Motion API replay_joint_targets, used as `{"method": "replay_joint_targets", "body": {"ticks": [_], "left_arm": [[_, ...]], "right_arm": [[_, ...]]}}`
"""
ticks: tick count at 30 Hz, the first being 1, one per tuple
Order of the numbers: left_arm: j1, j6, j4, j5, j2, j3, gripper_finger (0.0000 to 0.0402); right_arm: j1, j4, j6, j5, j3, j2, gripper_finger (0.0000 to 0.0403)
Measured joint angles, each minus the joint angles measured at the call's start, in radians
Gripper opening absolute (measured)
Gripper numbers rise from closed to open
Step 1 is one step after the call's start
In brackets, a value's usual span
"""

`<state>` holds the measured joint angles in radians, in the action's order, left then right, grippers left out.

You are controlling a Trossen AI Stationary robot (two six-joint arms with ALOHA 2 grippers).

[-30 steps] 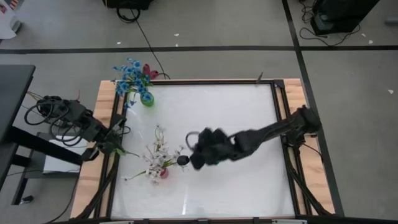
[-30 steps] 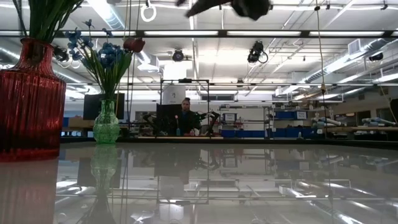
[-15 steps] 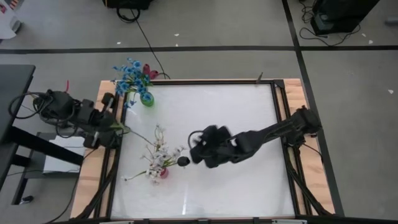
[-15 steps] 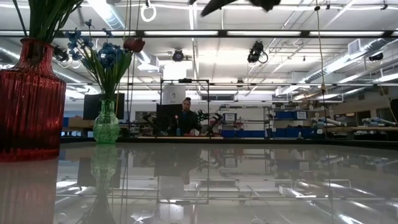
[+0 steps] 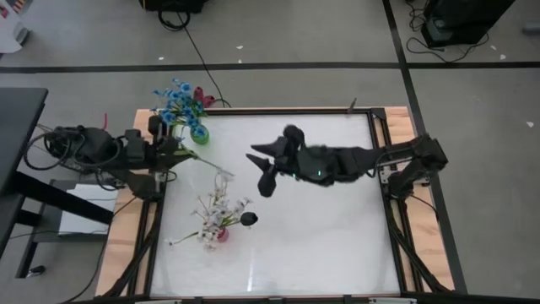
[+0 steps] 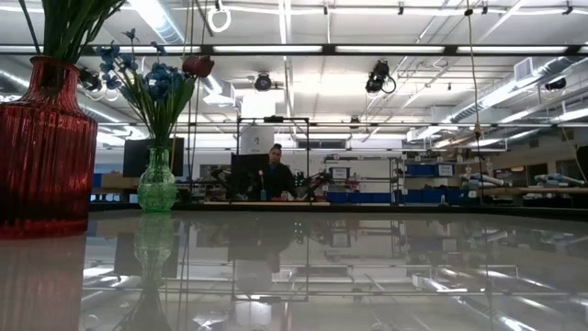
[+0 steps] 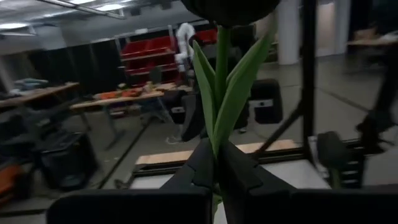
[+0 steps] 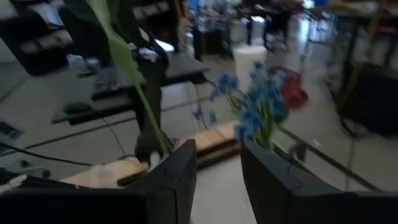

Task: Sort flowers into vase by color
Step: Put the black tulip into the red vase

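Clamping a thin green leafy flower stem, the left claw is seen at the left edge of the white tabletop, just beside the small green glass vase of blue flowers. The stem's dark head is cut off in the left wrist view. The right claw, its fingers apart and empty, is held above the tabletop, near that vase. A ribbed red vase with white flowers stands nearer the front edge than the green vase.

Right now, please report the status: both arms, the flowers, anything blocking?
Left gripper shut on a green flower stem at the table's left edge. Right gripper open, empty, mid-table. Blue flowers in green vase. Nothing blocking.
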<state>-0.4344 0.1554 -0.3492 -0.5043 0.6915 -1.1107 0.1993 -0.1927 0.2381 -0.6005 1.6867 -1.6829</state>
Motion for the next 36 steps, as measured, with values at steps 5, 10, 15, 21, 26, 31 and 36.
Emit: {"method": "replay_joint_targets", "body": {"ticks": [5, 10, 15, 21, 26, 31, 36], "left_arm": [[0.039, 0.052, 0.06, -0.075, 0.061, 0.0, 0.0016], [0.118, 0.055, 0.162, -0.083, 0.116, 0.0, 0.0016], [0.181, 0.02, 0.227, -0.083, 0.17, 0.0, 0.0016], [0.221, -0.037, 0.273, -0.077, 0.22, 0.0, 0.0016], [0.243, -0.077, 0.347, -0.076, 0.265, 0.0, 0.0016], [0.266, -0.09, 0.391, -0.074, 0.305, 0.001, 0.0016], [0.27, -0.093, 0.432, -0.074, 0.323, 0.001, 0.0016]], "right_arm": [[-0.071, 0.11, -0.139, 0.163, -0.001, 0.0, 0.0138], [-0.119, 0.136, -0.239, 0.311, -0.001, 0.0, 0.014], [-0.164, 0.14, -0.261, 0.424, -0.001, 0.0, 0.014], [-0.215, 0.13, -0.266, 0.545, -0.001, 0.0, 0.0139], [-0.249, 0.128, -0.284, 0.602, -0.001, 0.0, 0.0138], [-0.276, 0.111, -0.283, 0.66, -0.001, 0.0, 0.0138], [-0.3, 0.084, -0.247, 0.701, -0.001, 0.0, 0.013]]}}
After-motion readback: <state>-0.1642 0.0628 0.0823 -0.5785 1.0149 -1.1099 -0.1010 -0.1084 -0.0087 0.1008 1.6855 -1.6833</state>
